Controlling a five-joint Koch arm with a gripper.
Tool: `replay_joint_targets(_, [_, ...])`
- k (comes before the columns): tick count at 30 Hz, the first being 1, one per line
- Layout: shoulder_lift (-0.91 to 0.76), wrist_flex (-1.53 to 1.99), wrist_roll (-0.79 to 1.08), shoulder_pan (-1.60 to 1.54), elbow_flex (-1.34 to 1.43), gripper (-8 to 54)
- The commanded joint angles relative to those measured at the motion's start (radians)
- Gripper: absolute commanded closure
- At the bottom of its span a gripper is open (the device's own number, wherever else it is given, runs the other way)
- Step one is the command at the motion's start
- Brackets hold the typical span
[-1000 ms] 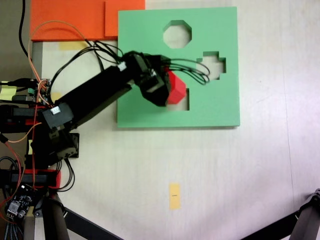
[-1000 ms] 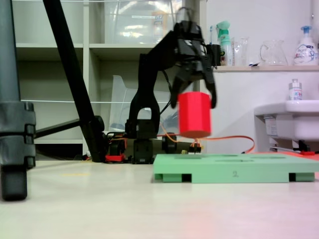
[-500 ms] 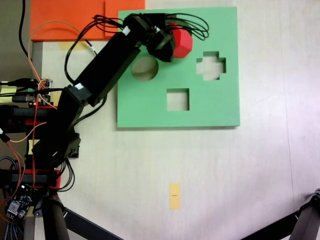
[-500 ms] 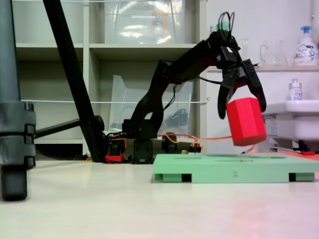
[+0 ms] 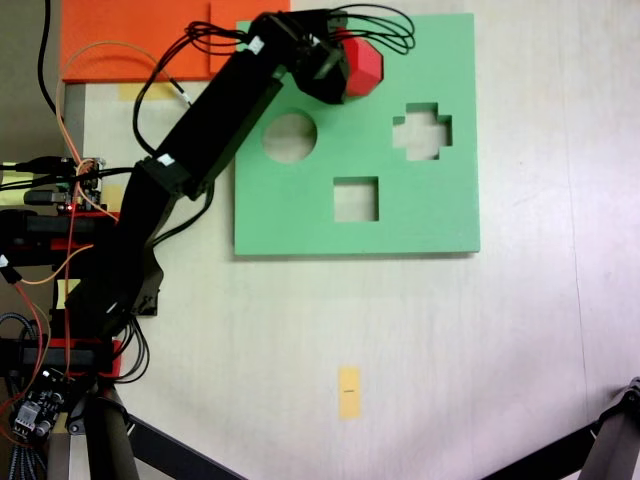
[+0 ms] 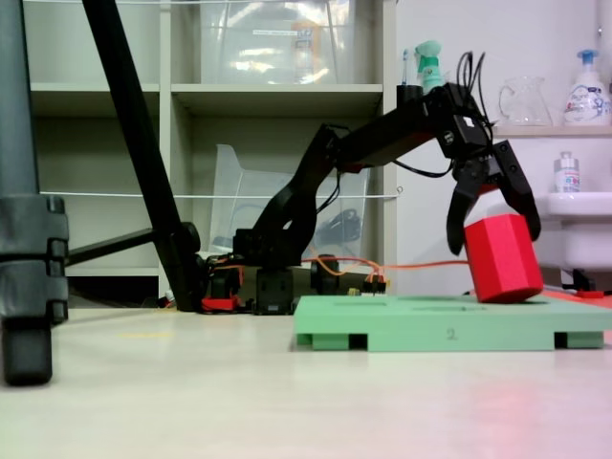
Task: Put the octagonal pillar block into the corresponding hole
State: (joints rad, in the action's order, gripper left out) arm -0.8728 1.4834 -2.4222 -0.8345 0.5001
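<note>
In the low fixed view the octagonal pillar block [image 6: 502, 258] sat clamped between the jaws of the gripper [image 6: 497, 222], its lower end at or just above the top of the green foam board [image 6: 449, 325] on the counter [image 6: 191, 402] — contact could not be confirmed. Its long axis ran roughly vertical but tilted, the top leaning toward the arm and the bottom swung outward, so a descent at that angle would probably catch an edge on the rim and jam. From above, the block [image 5: 360, 65] covered the board's far middle area, hiding the corresponding hole, so rotational alignment could not be checked — a mismatch would block entry.
</note>
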Motion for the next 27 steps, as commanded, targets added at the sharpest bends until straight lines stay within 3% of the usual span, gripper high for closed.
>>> replay_joint_targets(1, [-0.021, -0.069, -0.032, -0.012, -0.071, 24.9])
replay_joint_targets(20, [0.087, -0.097, -0.049, -0.014, -0.071, 23.9])
replay_joint_targets(23, [0.11, -0.153, -0.028, -0.014, -0.078, 10.4])
replay_joint_targets(27, [0.117, -0.164, 0.025, -0.012, -0.086, 7.1])
